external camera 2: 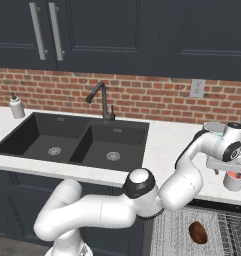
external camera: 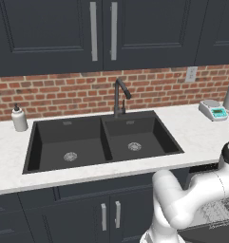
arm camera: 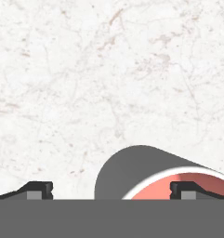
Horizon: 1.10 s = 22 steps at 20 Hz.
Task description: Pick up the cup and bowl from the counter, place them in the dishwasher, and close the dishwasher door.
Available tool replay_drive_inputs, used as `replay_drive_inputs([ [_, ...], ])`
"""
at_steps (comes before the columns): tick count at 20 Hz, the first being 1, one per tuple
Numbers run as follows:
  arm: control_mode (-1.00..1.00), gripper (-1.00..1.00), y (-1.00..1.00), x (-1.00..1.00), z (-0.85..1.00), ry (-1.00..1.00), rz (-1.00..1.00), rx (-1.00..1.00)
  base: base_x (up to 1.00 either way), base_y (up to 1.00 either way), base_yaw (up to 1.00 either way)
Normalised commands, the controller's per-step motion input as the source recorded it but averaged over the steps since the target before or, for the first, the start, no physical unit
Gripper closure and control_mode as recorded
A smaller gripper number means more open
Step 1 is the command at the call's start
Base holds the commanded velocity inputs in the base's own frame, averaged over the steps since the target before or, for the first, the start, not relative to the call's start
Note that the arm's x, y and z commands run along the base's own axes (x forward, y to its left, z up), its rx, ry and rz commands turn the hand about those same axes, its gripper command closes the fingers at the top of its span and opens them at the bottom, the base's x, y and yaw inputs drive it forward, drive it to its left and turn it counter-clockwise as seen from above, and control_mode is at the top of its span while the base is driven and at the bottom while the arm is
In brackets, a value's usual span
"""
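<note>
Your tool (arm camera: pixel 108 190) hangs over the white stone surface (arm camera: pixel 85 69) with its two dark tips spread wide and nothing held. In the hand view the cup (arm camera: pixel 146 174) sits right below — grey outside, red inside. One tip is over the red inside of the cup, and the other is out over the bare surface beside it.

From the right base view you can see the cup (external camera 2: pixel 235 181) standing up on the surface (external camera 2: pixel 164 145), under the white hand, to the right of the black double sink (external camera 2: pixel 72 142). The tool's tips are hard to make out there.

Below the surface edge, the dishwasher (external camera 2: pixel 202 230) is open and its grey wire rack shows. A brown bowl (external camera 2: pixel 197 232) lies in the rack.

In the left base view a soap bottle (external camera: pixel 19 118) stands left of the sink (external camera: pixel 99 142), the tap (external camera: pixel 119 97) rises behind it, and a small scale (external camera: pixel 214 110) sits at the far right near the brick wall (external camera: pixel 63 92).
</note>
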Motion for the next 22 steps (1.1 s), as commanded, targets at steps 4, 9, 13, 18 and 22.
replay_drive_inputs([
  [4,-1.0,-1.0,0.0,0.0,-0.06,0.0,0.01,0.03,0.0,0.0,0.0],
  [9,-1.0,1.0,0.0,0.0,-0.2,0.0,0.05,0.06,0.0,0.0,0.0],
  [13,-1.0,1.0,0.0,0.0,-0.15,0.0,0.08,0.05,0.0,0.0,0.0],
  [18,-1.0,1.0,0.2,-0.05,-0.05,-0.02,0.16,0.01,0.0,0.0,0.0],
  [22,-1.0,1.0,0.32,-0.15,0.0,-0.04,0.23,0.01,0.0,0.0,0.0],
])
